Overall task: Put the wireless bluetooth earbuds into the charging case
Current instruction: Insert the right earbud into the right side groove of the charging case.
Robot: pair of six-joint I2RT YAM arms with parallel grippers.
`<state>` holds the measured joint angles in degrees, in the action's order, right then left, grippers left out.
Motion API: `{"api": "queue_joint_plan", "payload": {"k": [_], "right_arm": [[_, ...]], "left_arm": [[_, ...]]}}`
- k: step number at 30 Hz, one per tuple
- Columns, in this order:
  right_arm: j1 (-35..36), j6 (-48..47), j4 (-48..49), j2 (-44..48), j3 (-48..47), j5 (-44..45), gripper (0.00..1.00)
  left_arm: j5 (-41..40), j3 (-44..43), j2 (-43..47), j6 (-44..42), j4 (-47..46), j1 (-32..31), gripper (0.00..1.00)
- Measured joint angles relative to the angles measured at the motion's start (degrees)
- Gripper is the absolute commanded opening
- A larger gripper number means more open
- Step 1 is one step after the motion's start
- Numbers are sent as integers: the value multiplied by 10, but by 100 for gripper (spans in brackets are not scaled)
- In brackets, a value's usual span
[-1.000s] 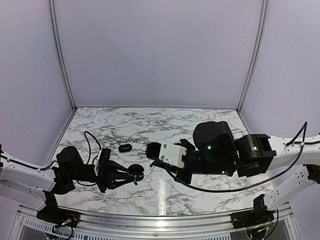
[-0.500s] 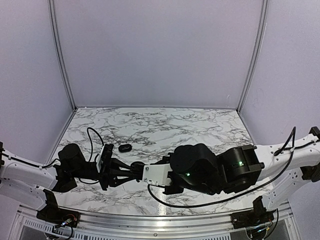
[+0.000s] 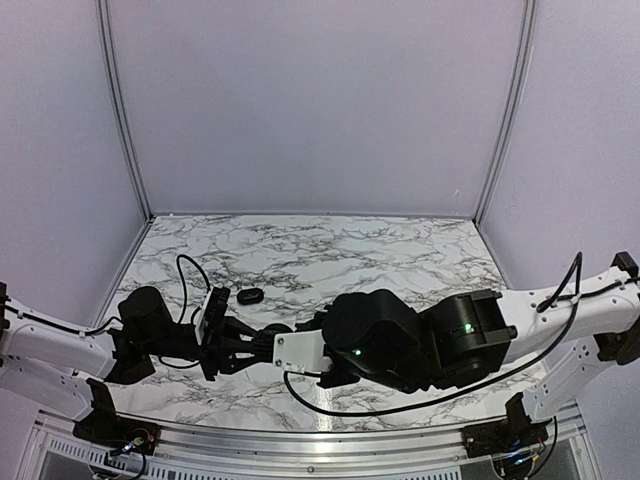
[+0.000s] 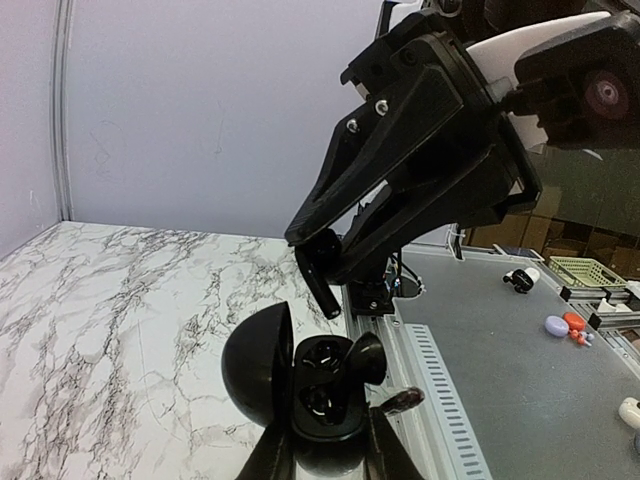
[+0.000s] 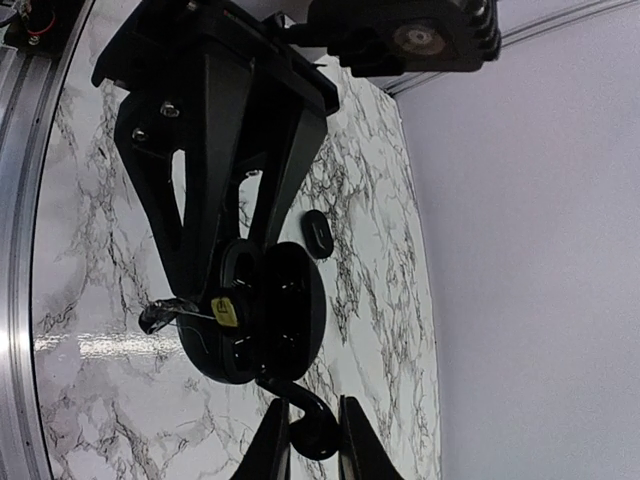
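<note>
My left gripper [image 4: 325, 442] is shut on the open black charging case [image 4: 322, 400], lid [image 4: 255, 365] swung to the left, and holds it above the marble table [image 3: 400, 250]. My right gripper [image 5: 313, 440] is shut on a glossy black earbud [image 5: 316, 436], whose stem curves up to the case's lower rim [image 5: 262, 375]. In the left wrist view that earbud [image 4: 366, 357] sits above the case, under the right gripper's fingers [image 4: 322, 275]. A second small black oval piece [image 3: 251, 295], perhaps another earbud, lies on the table behind the grippers. The case wells look dark; their contents are unclear.
A small dark tab on a thin wire [image 4: 402, 400] sticks out of the case, with a yellow tag [image 5: 225, 310] beside it. The aluminium rail [image 4: 430, 370] marks the table's near edge. The right arm's bulky black body [image 3: 400, 340] covers the centre front. Walls enclose three sides.
My right arm has swung left and down across the table, bringing its earbud up against the case. My left gripper has held the case in place.
</note>
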<state>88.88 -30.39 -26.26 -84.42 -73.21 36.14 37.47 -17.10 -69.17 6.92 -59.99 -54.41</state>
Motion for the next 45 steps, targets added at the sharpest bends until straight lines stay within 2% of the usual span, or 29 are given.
{"api": "queue_joint_plan", "payload": {"k": [25, 35, 45], "right_arm": [[9, -19, -9, -40, -20, 7, 13], [25, -40, -8, -46, -20, 22, 17], [26, -50, -10, -46, -20, 2, 19]], "left_arm": [[12, -7, -9, -1, 13, 0, 0], [26, -7, -12, -1, 16, 0, 0], [40, -9, -13, -2, 16, -1, 0]]}}
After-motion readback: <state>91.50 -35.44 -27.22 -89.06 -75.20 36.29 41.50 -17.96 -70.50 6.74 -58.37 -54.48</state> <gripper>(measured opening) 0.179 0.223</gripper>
